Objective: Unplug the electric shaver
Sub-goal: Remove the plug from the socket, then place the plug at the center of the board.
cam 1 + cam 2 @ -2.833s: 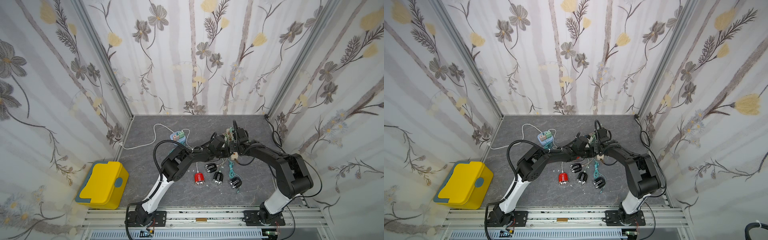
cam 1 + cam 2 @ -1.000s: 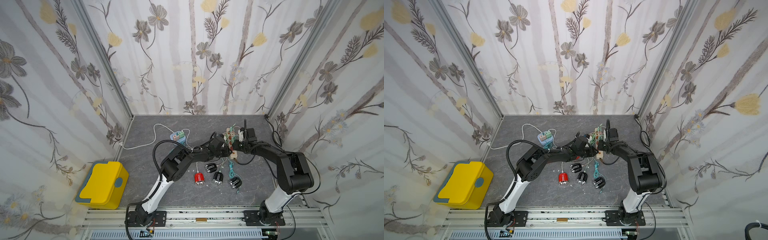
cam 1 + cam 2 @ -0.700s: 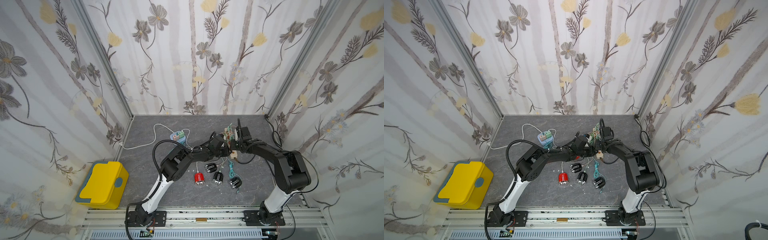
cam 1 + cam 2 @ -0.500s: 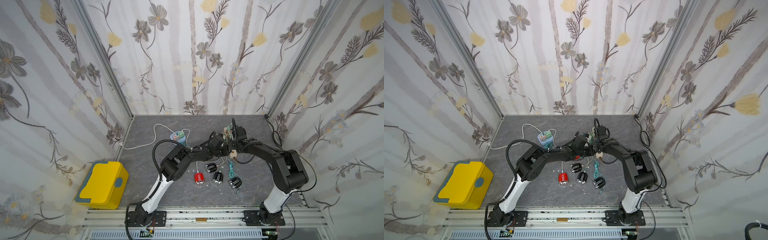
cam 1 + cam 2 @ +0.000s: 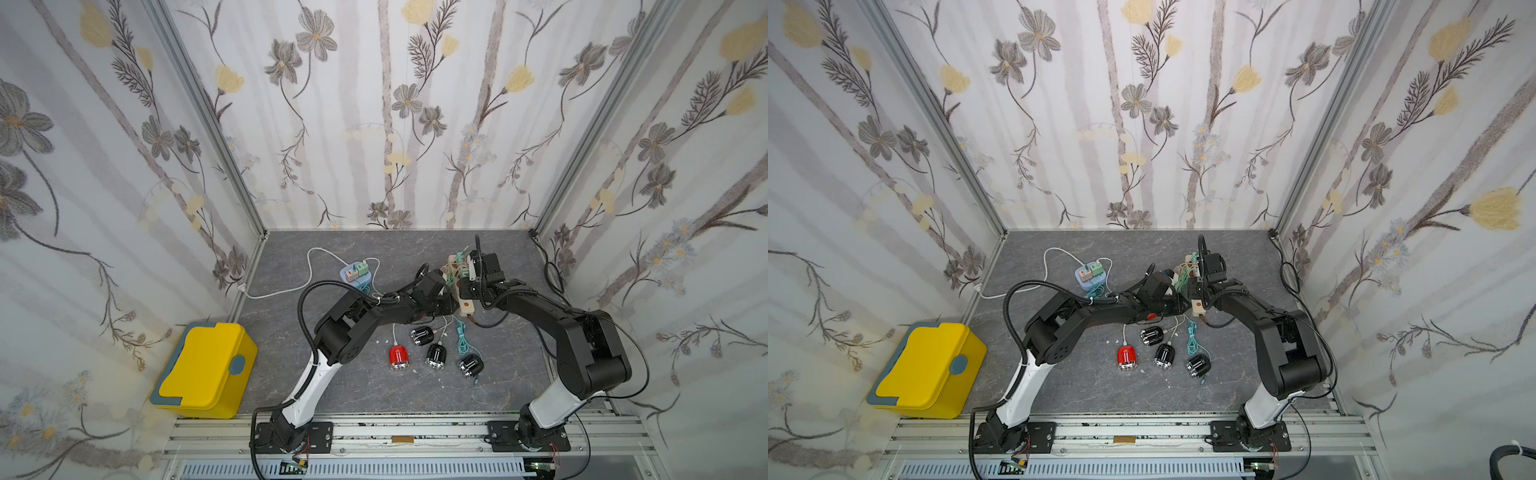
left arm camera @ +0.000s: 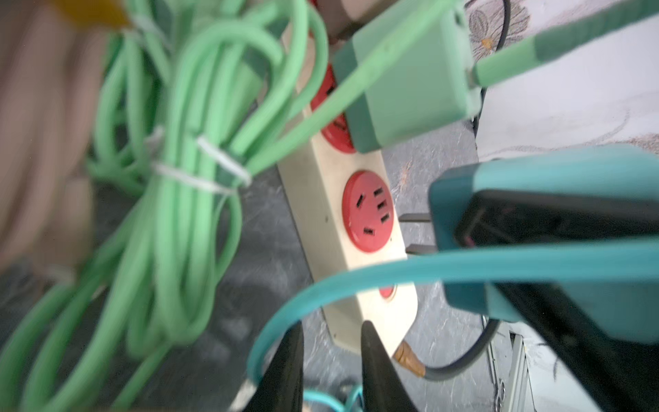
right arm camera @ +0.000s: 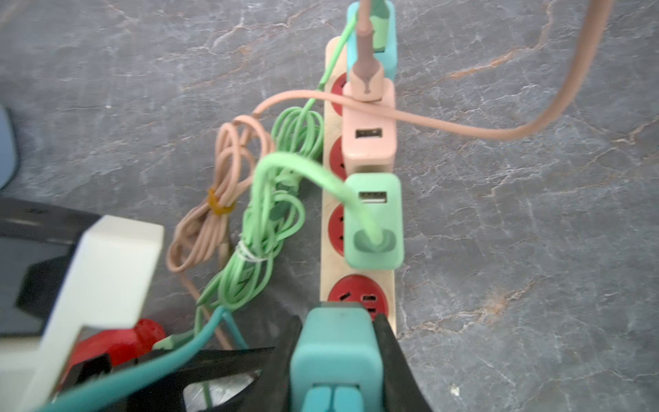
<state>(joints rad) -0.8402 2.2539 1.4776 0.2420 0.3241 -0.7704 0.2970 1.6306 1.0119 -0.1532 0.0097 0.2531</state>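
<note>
Left wrist view: right gripper [image 7: 338, 356] clamps teal plug [image 6: 535, 174], prongs [image 6: 415, 217] clear of power strip [image 6: 331, 199], so unplugging looks done; left gripper's [image 6: 331, 331] hold unclear.

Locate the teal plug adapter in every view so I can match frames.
Top view: too small to pick out; at the right claw, mid-table.
Top view: likewise, at that claw.
Left wrist: teal plug adapter, prongs bare, facing the power strip.
Right wrist: adapter gripped in the claw, nearest the camera.
Shared landmark: that cream power strip, red sockets.
</note>
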